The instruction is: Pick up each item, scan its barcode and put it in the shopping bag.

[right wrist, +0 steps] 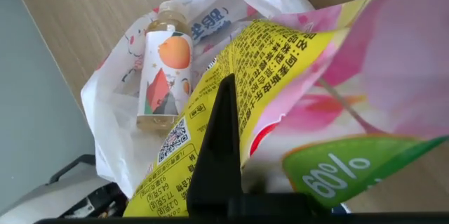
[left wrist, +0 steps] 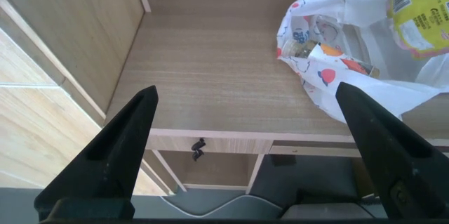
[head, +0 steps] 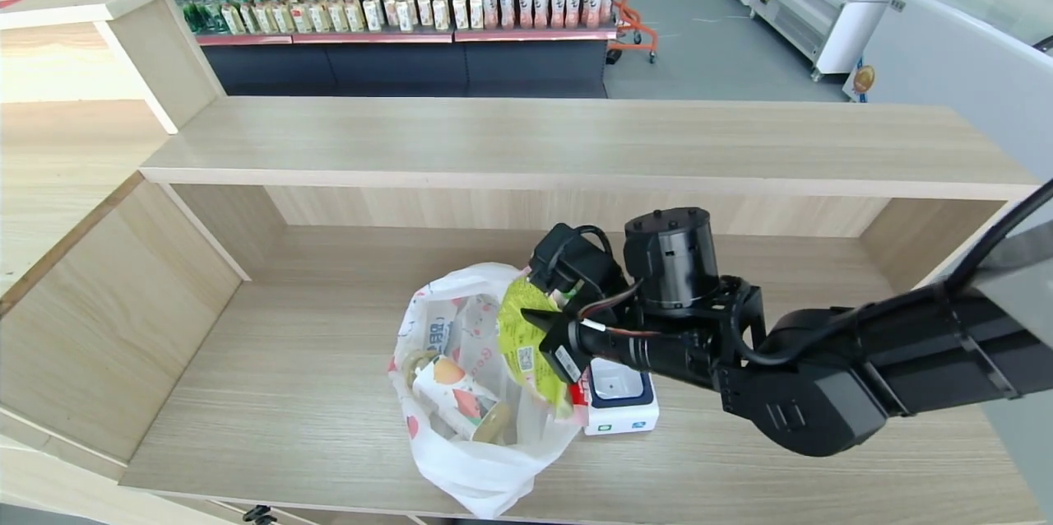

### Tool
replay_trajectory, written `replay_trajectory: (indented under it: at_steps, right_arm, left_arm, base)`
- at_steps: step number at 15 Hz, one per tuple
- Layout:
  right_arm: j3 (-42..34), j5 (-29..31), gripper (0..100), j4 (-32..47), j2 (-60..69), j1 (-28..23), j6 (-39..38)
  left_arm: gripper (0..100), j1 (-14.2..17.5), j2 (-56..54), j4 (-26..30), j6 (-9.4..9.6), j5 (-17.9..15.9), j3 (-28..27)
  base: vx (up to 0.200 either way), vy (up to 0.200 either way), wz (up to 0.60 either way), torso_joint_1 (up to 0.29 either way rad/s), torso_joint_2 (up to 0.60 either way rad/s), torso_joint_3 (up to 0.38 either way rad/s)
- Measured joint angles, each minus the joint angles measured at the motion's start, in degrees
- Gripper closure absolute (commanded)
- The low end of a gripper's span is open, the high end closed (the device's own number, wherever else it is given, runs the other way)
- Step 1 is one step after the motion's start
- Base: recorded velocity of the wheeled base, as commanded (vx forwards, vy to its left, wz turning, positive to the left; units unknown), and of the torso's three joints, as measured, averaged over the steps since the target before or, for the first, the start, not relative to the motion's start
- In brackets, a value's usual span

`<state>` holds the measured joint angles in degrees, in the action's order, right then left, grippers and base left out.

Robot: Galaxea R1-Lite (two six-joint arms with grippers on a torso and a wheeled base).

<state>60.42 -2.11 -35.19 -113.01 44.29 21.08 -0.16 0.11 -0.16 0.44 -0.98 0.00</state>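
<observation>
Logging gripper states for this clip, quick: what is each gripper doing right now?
Left gripper: open, holding nothing.
Right gripper: closed on the yellow snack packet.

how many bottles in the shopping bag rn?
1 bottle, lying inside the shopping bag, beside the yellow packet that the right gripper holds at the bag's mouth. Bag folds and the packet may hide more.

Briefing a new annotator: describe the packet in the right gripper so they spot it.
On the wooden counter sits a white shopping bag. At its mouth the right gripper clamps a packet: bright yellow, unlike the orange-labelled bottle inside the bag.
</observation>
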Motion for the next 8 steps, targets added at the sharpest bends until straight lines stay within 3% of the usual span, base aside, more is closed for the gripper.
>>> replay_trajectory:
  at_steps: [8]
  right_arm:
    - [-2.15,0.5,100,-7.19,-3.56,-0.2,1.0]
  left_arm:
    - [0,-0.02,-0.01,0.0,0.0,0.0,0.0]
  base:
    - [0.0,0.0,0.0,0.0,0.0,0.0]
